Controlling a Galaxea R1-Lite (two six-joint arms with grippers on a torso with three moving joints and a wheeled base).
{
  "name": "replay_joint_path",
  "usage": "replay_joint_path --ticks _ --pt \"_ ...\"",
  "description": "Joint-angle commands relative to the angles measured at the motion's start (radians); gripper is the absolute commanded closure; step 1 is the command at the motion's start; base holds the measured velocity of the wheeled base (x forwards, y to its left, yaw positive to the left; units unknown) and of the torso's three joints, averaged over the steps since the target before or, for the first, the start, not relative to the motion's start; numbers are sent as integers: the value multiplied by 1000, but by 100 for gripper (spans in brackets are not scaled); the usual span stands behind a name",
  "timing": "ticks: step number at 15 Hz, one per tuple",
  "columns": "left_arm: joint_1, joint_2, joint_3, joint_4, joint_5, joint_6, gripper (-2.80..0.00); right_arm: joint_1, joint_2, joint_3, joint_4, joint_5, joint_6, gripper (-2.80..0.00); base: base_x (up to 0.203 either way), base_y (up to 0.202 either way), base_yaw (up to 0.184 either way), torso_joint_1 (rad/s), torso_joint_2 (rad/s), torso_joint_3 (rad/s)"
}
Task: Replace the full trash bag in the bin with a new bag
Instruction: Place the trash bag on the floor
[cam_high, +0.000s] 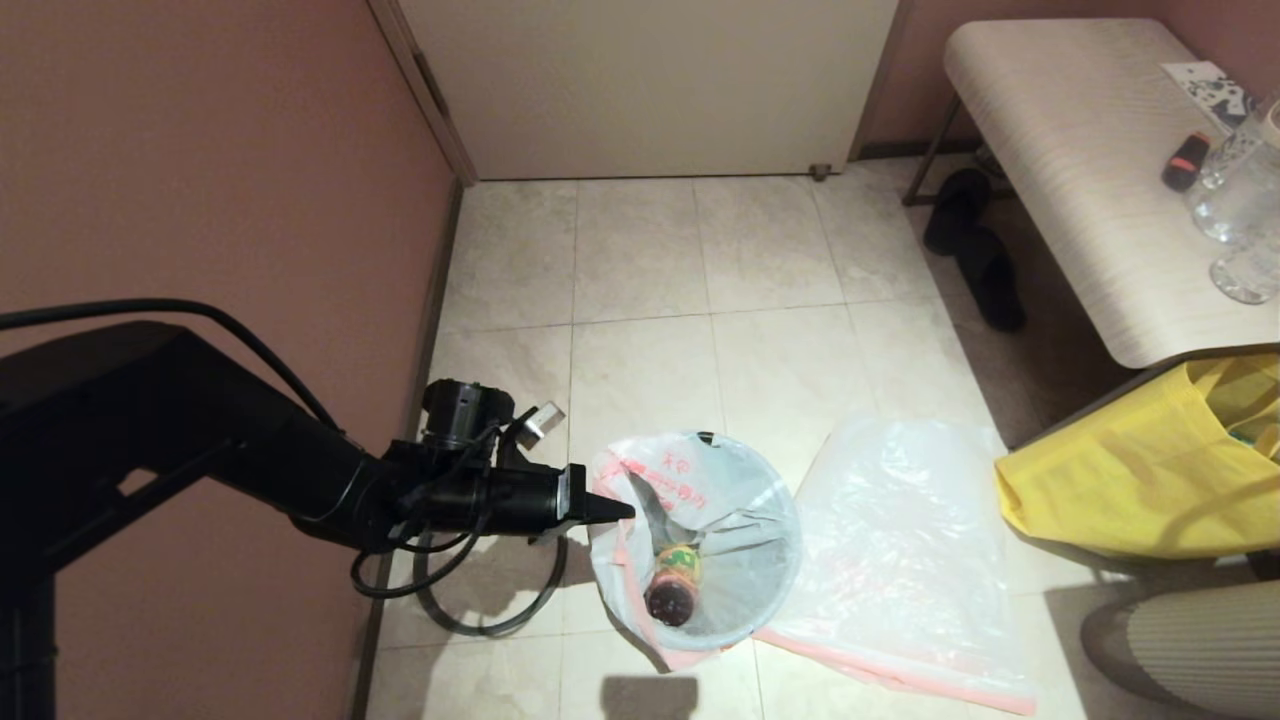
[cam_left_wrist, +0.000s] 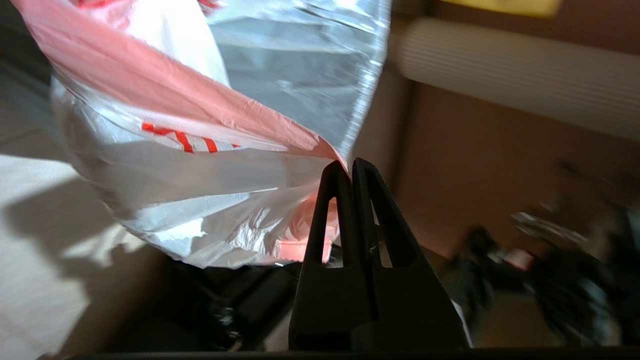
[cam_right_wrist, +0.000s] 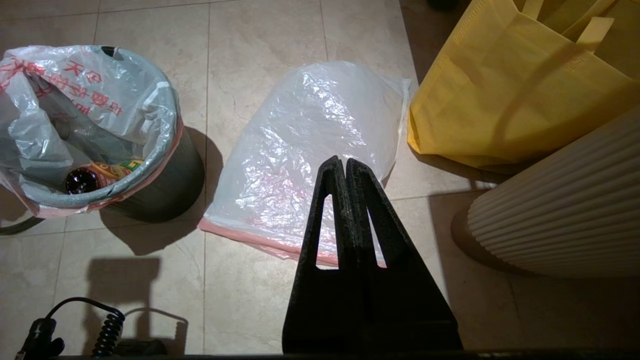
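Head view: left pincer (cam_high: 622, 511), closed, seemingly pinching the full trash bag (cam_high: 735, 500) rim; red print unreadable.

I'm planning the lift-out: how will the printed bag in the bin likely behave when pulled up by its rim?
The full trash bag is thin, crinkled film, so it will likely stretch and sag rather than hold shape. A bottle lies at its bottom, so the weight should hang low and swing. The left gripper, shut at its pink edge, may slip on such glossy plastic.

Head high; wrists low, bin (cam_high: 700, 545) shared
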Motion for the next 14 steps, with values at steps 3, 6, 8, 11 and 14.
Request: replay_joint_path --ticks 3,6,8,11,14 --pt "56 18 -10 -28 -325 -8 0 0 2 0 -1 0 0 0 0 0 0 0 0 0" --pt "106 20 1 -32 -484 -10 0 0 0 0 -1 0 0 0 0 0 0 0 0 0" --pt "138 29 21 -35 -551 -6 0 0 1 0 0 0 0 0 0 0 0 0 0 0" --pt "173 33 53 -71 -590 -2 0 0 1 0 -1 0 0 0 0 0 0 0 0 0" --pt "204 9 118 -113 -589 -1 0 0 1 0 0 0 0 0 0 0 0 0 0 0"
